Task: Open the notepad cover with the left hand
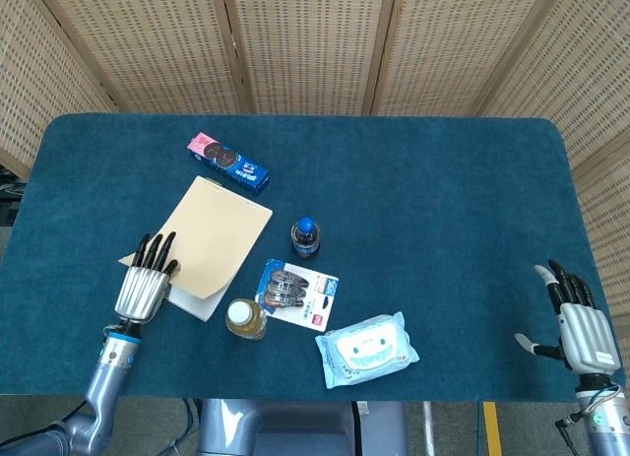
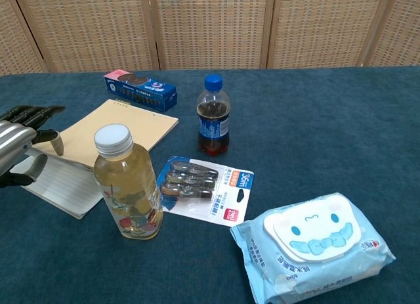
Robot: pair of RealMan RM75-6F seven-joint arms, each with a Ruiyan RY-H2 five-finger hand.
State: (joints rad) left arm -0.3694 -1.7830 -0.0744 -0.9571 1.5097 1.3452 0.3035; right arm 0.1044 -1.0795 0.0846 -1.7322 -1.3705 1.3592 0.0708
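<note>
At the near left of the blue worktop (image 1: 443, 200), the left robot hand (image 1: 143, 284) pinches the near left corner of the notepad's tan cover (image 2: 108, 130), and that corner is peeled up off the lined pages (image 2: 62, 182) showing underneath. Over on the near right, the right robot hand (image 1: 576, 318) rests with its fingers spread, holding nothing. Just right of the notepad (image 1: 207, 244) stand a yellow drink bottle (image 2: 128, 182) and a cola bottle (image 2: 213, 117), with a cookie box (image 2: 139, 89) beyond its far edge.
</note>
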